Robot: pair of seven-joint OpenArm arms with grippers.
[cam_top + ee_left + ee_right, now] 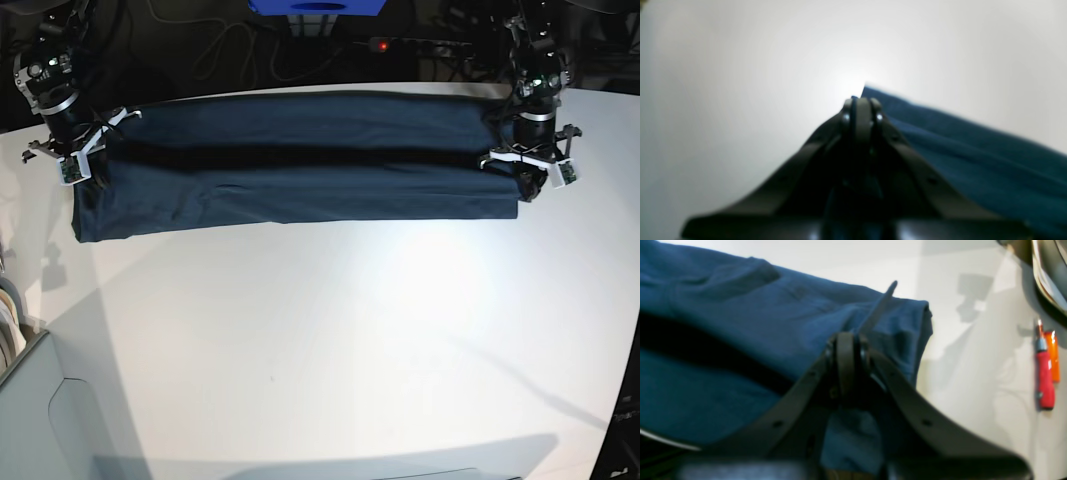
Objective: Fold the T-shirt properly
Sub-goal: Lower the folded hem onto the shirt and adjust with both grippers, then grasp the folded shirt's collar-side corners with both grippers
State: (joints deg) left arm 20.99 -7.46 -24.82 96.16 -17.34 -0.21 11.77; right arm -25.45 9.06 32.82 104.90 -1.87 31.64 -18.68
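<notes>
The dark navy T-shirt [300, 170] lies stretched in a long folded band across the far part of the white table [330, 340], with a dark shadow line running along its length. At its end on the base view's left, my right gripper [78, 165] is shut on the T-shirt. In the right wrist view the right gripper [848, 336] has blue cloth [740, 323] bunched around and under its fingers. My left gripper [530, 172] is shut on the opposite end. In the left wrist view the left gripper [862, 100] pinches the corner of the cloth [973, 156].
A red-handled tool [1045, 380] and an orange one [1053, 356] lie on the table beyond the right gripper. A blue box [318, 6] and a power strip [400, 45] sit behind the table. A grey bin [40, 400] stands at the near left corner.
</notes>
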